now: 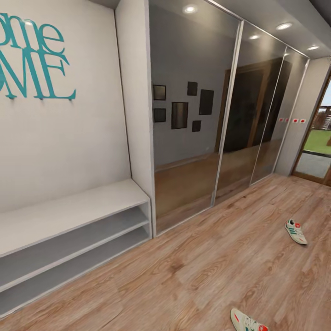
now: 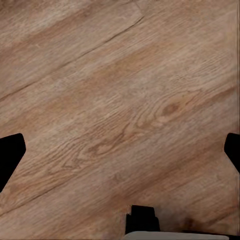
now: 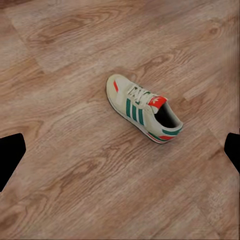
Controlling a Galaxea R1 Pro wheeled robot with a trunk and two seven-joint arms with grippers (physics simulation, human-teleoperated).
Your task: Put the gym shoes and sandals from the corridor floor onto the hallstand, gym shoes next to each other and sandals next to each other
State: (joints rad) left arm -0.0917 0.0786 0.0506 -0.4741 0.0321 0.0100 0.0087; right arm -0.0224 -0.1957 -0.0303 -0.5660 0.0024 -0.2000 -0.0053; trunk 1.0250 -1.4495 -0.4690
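Corridor floor (image 1: 197,276) takes the lower right of the head view, with a grey two-shelf bench (image 1: 69,220) at left under teal wall lettering (image 1: 32,59), beside mirrored wardrobe doors (image 1: 207,115). Nothing racked yet: one gym shoe (image 1: 295,231) lies far right, another gym shoe (image 3: 144,108) lies at the head view's bottom edge, below the right gripper (image 3: 120,152); no sandals seen. Both grippers' fingers are spread, empty, left gripper (image 2: 120,152) over bare planks, path unobstructed.

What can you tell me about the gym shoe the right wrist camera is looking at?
The gym shoe is a cream-white lace-up sneaker with three green side stripes, a red tongue label, a red mark at the toe and red-and-green trim at the heel. It sits upright on its sole, alone on the wood-grain corridor floor. Its dark opening is empty. Nothing but the floor touches it.
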